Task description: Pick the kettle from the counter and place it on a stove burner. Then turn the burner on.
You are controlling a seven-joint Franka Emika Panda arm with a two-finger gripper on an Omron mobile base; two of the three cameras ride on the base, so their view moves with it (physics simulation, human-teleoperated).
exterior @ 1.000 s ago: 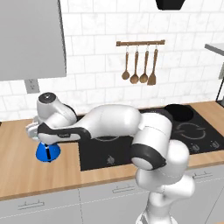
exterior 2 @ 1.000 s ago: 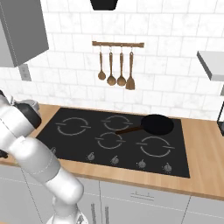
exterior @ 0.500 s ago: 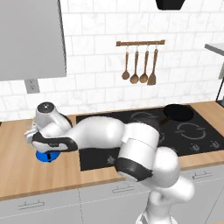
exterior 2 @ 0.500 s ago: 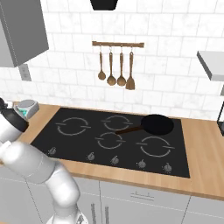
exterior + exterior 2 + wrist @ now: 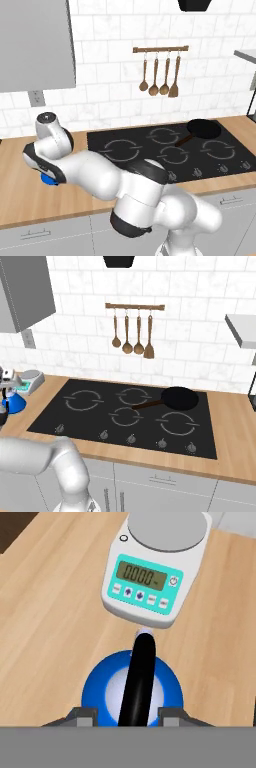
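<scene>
My claw (image 5: 126, 716) hangs right over the kettle (image 5: 132, 689), one fingertip (image 5: 85, 714) on each side of its black handle (image 5: 141, 677), so closing should catch the handle crosswise; jaws look apart, not gripping yet. Kettle stands upright on the counter (image 5: 50, 622), just in front of the scale (image 5: 152, 567), w/ the burner (image 5: 84, 400) well apart from it.

Bright even rendered light, soft shadows, sharp
</scene>
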